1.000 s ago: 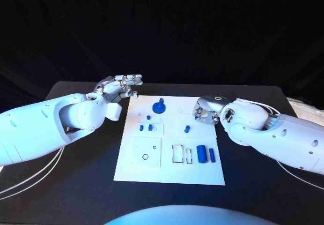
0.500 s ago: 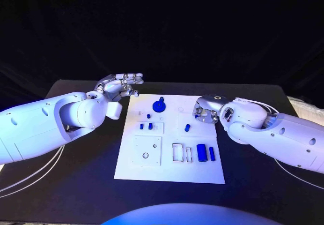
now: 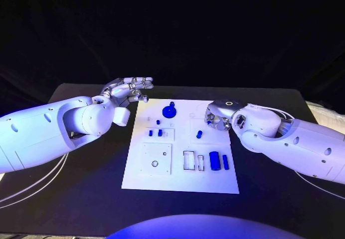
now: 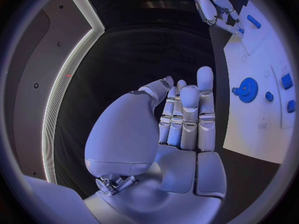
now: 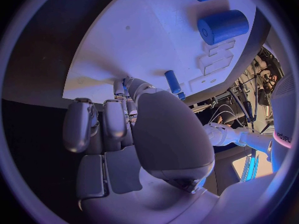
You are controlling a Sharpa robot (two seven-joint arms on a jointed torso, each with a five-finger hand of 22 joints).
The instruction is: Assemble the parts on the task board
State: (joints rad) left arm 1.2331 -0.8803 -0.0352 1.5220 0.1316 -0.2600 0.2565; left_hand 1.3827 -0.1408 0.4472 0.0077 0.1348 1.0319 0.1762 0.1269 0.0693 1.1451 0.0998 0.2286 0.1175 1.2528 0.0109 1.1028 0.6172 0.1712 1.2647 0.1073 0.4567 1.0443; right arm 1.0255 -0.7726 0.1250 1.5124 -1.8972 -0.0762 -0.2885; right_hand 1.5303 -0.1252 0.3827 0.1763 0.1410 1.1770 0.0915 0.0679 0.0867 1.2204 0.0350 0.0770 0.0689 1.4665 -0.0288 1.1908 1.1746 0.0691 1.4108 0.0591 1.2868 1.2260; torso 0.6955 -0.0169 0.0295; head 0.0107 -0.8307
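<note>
**Right hand working the board's far right edge**

I am watching the right hand (image 3: 218, 121) hovering at the far right edge of the board (image 3: 180, 179), fingers curled down toward the plate. In the right wrist view those fingers (image 5: 87, 124) are bunched close together above the board, but I cannot tell whether they are pinching a part or just empty — the tips are hidden. A small peg (image 3: 199, 134) is lying just beside that hand. The left hand (image 3: 126, 90) is idling off the board's far left corner above the worktop (image 3: 86, 199), fingers straight and close together, holding nothing.

The rest of the parts are sitting on the board: the gear (image 3: 169, 112) near the far edge, two small blocks (image 3: 154, 133) left of centre, and the cylinder (image 3: 214, 161) with a thinner bar (image 3: 225, 162) beside it toward the near right.

I am judging this as an early pick or seating step on the right side. Next I would be confirming what the right fingers have — if nothing, closing on the peg and carrying it to its socket.
</note>
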